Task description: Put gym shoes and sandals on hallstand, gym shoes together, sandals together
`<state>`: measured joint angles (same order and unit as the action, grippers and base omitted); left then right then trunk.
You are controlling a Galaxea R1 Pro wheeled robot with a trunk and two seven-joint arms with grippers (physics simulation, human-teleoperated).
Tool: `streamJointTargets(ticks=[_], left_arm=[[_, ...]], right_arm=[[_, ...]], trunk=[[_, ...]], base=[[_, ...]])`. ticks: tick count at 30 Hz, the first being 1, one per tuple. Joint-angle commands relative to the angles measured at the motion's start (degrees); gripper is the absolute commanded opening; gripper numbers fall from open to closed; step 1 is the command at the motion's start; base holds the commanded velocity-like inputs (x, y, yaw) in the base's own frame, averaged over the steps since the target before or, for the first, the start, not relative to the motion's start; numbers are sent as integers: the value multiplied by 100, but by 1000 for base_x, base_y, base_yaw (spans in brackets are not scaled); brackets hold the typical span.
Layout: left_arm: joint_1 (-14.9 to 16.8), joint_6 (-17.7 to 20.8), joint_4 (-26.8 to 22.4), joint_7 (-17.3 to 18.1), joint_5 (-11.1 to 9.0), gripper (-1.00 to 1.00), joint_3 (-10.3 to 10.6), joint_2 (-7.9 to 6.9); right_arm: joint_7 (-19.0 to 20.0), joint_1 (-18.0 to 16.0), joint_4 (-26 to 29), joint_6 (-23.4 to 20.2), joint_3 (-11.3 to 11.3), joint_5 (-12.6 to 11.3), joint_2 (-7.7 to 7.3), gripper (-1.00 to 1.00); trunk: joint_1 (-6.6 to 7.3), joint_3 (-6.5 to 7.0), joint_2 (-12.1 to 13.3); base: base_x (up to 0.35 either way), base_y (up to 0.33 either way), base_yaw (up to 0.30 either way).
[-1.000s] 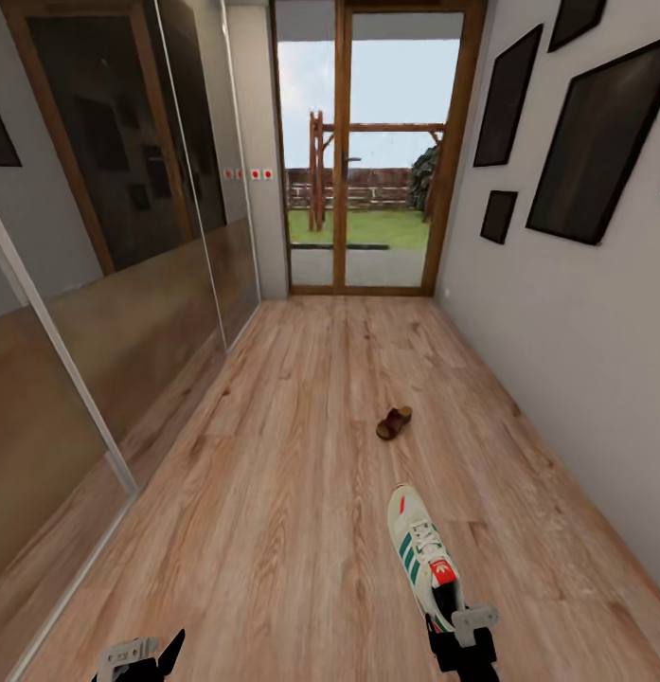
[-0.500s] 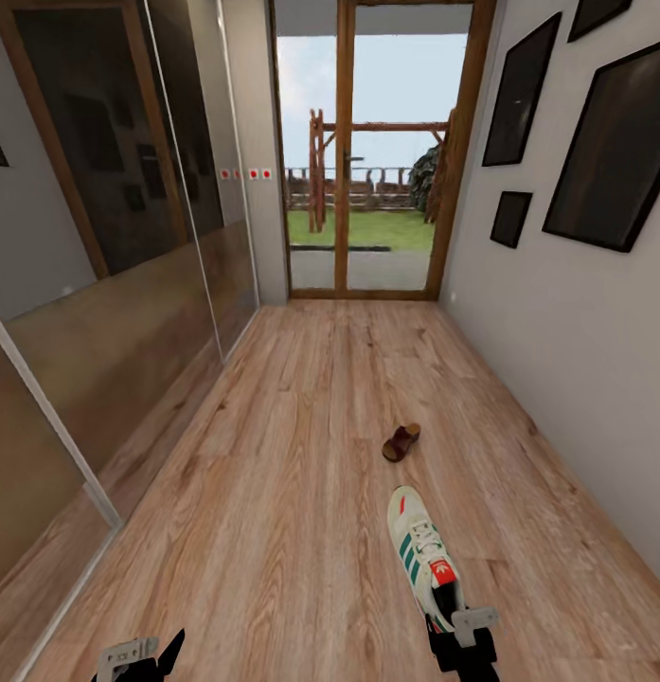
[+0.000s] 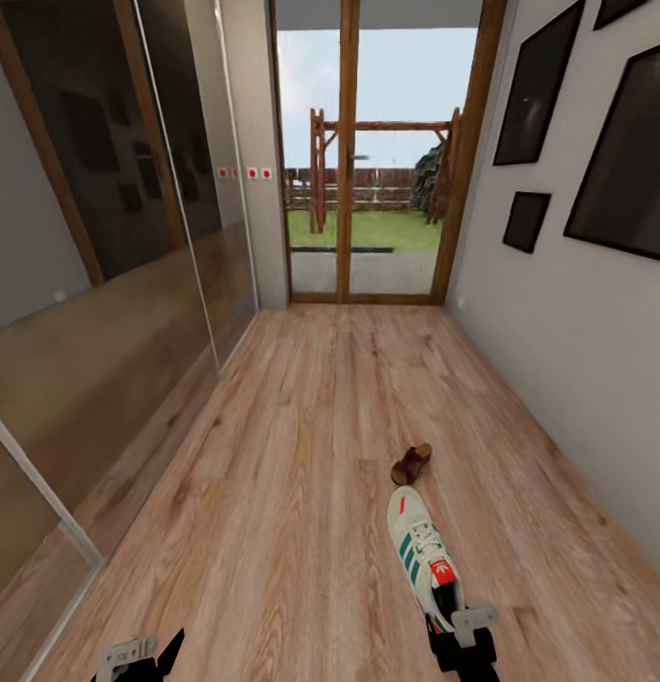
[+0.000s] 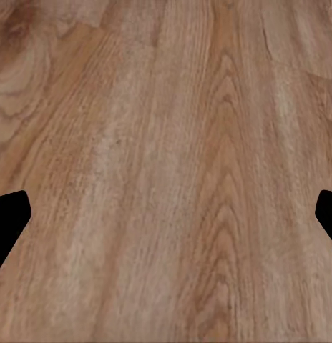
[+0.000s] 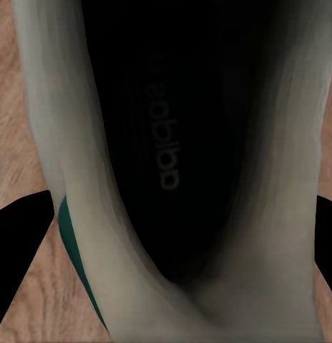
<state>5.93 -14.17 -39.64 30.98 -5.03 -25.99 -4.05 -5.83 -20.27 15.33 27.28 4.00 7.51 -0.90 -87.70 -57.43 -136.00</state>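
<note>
on wood-grain plank floor (image 3: 273, 493): slim brown sandal (image 3: 411, 464); right gripper (image 3: 459, 637) grips cream sneaker (image 3: 419, 554).

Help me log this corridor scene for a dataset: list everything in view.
gym shoe: one, cream-white with green stripes and red-orange accents, heel at the right gripper, toe pointing down the corridor.
sandal: one, dark brown, on the floor just beyond the shoe's toe.
corridor floor: light brown wood planks.
glass door: one, wood-framed, far end.
picture frames: several, black, right wall.
mirrored panels: left wall.
left gripper: black, open, empty.
right gripper: black, around the shoe's heel.
</note>
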Motion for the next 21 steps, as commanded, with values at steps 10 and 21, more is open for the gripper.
streamJointTargets(ticks=[10, 21], left_arm=[[5, 11, 9, 49, -51, 100, -23, 1], [5, 6, 9, 52, -60, 100, -31, 1]], right_arm=[[-59, -4, -3, 5, 40, 40, 2, -100], [-59, -4, -2, 5, 40, 40, -3, -100]], trunk=[[-2, -16, -2], [-2, -17, -2]], base=[[334, 124, 125], [297, 180, 15]])
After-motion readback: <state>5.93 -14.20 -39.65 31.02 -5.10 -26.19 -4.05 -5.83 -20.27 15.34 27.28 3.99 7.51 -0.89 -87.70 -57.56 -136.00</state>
